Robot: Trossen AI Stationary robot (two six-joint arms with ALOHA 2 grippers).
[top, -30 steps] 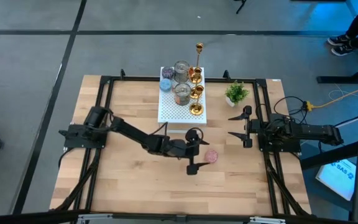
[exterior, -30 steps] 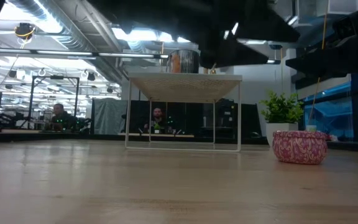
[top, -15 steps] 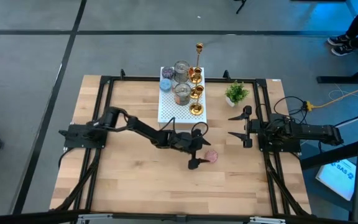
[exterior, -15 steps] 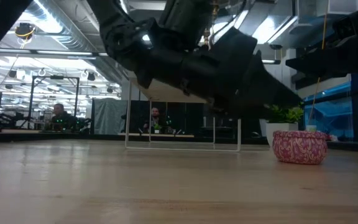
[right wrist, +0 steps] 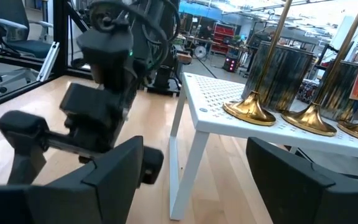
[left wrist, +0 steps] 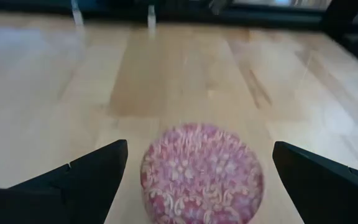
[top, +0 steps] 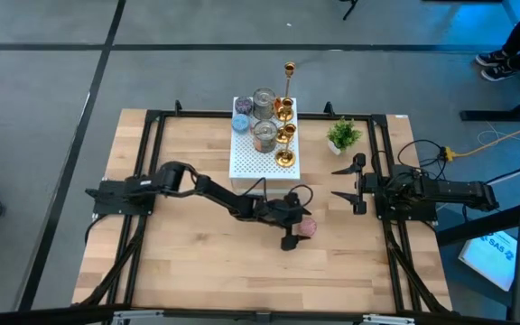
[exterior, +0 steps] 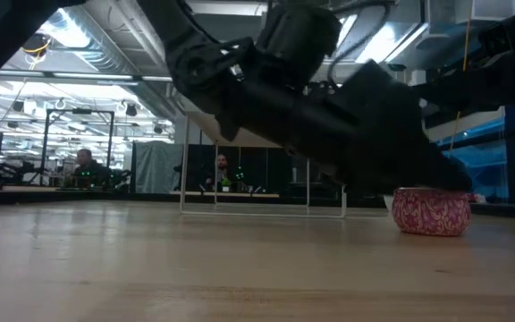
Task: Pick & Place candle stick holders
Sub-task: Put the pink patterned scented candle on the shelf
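A small round pink patterned candle stick holder [left wrist: 201, 169] stands on its base on the wooden table [top: 197, 271], right of centre. My left gripper [top: 297, 223] is low over the table and open. Its two fingers stand on either side of the pink holder without touching it. Several gold holders [top: 283, 135], silvery cups [top: 264, 101] and a small blue one [top: 241, 108] stand on a white perforated stand [top: 253, 162] at the far middle. My right gripper [top: 344, 183] waits open at the right edge.
A small green potted plant [top: 342, 135] stands right of the white stand, near my right gripper. The stand's thin legs [exterior: 186, 161] rise from the table behind the pink holder [exterior: 432, 212]. Bare wood lies at the near and left parts of the table.
My left gripper has come down and gone toward the table's right edge. It has closed in on the pink holder until its fingers flank it, and it has stayed open. The holder has not moved.
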